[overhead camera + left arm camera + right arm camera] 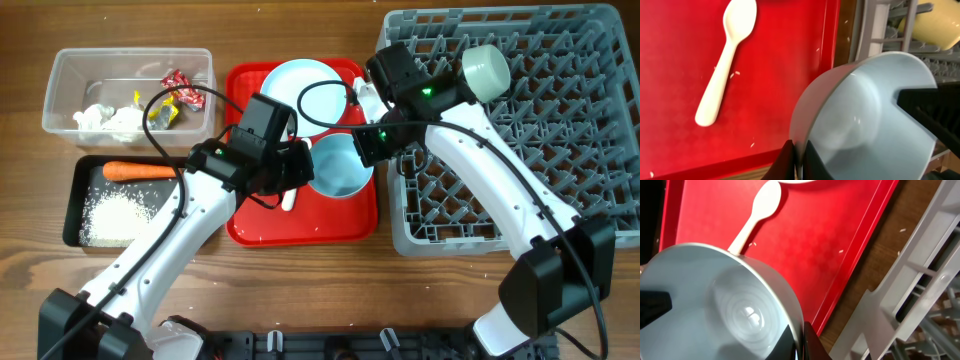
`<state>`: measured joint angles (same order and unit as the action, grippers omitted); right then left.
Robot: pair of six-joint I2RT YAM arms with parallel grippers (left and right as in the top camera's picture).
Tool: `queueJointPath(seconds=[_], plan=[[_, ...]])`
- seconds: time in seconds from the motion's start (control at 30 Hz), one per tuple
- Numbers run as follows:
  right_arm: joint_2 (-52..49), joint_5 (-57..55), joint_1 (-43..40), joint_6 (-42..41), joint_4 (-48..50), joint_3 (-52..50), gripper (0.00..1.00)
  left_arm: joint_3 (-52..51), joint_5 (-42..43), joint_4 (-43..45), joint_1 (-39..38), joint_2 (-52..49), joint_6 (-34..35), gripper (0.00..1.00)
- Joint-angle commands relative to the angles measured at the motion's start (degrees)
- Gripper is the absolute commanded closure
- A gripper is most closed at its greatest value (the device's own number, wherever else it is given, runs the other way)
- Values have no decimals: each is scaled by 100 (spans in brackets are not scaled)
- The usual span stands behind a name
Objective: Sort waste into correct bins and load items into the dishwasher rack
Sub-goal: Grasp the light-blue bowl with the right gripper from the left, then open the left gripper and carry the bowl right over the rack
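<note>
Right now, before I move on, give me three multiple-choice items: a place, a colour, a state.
1. Where is the carrot? A clear tub; B black tray; C rack.
2. What colour is the spoon? A white; B blue; C yellow.
3. What do both grippers hold? A plate; B nothing; C light-blue bowl.
B: it lies in the black tray beside the rice. A: it shows white on the red tray. C: left gripper and right gripper each pinch its rim.
</note>
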<state>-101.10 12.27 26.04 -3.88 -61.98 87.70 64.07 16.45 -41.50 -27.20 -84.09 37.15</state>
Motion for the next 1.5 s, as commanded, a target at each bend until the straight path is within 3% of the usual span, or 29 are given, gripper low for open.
queueJointPath(seconds=[0.0, 0.17, 0.47, 0.67, 0.97, 1.27, 1.47], plan=[[-74, 273, 20, -107, 249, -7, 96, 120, 350, 201, 0, 166, -90, 88], [-74, 109, 13, -236, 516, 2, 96, 122, 337, 352, 22, 415, -96, 49], [-22, -1204, -107, -271, 623, 313, 96, 122, 170, 354, 645, 960, -396, 36], [313, -2028, -612, -251, 599, 817, 96, 120, 168, 348, 1182, 1067, -396, 0], [719, -5016, -1759, 369, 1193, 861, 96, 120, 153, 315, 1322, 1054, -393, 0], [706, -5174, -2695, 1725, 2732, 861, 96, 120, 153, 315, 1322, 1049, -393, 0], [592, -5416, -3053, 1917, 3209, 824, 96, 120, 153, 313, 1322, 1049, -393, 0]])
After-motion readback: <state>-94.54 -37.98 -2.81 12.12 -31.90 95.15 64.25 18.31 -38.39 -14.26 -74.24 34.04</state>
